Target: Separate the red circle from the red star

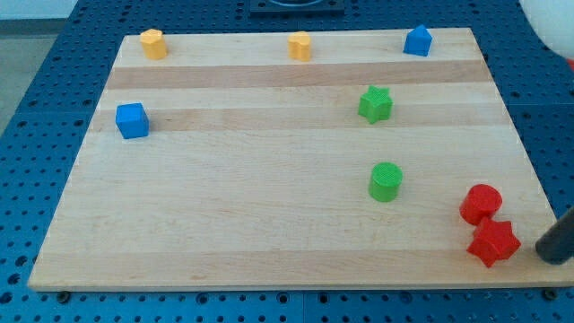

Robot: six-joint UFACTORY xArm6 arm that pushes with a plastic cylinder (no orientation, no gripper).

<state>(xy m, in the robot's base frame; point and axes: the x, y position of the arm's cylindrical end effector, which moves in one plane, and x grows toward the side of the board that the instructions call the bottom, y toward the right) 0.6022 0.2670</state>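
Note:
The red circle (481, 203) sits near the board's right edge, low in the view. The red star (493, 242) lies just below it and touches it or nearly does. My tip (546, 255) comes in from the view's right edge as a dark rod. It rests just to the right of the red star, with a small gap between them, at about the board's right edge.
A green circle (386, 181) lies to the left of the red pair and a green star (376, 104) above it. A blue block (132, 120) sits at the left. Two yellow blocks (153, 43) (300, 46) and a blue block (417, 40) line the wooden board's (224, 215) top edge.

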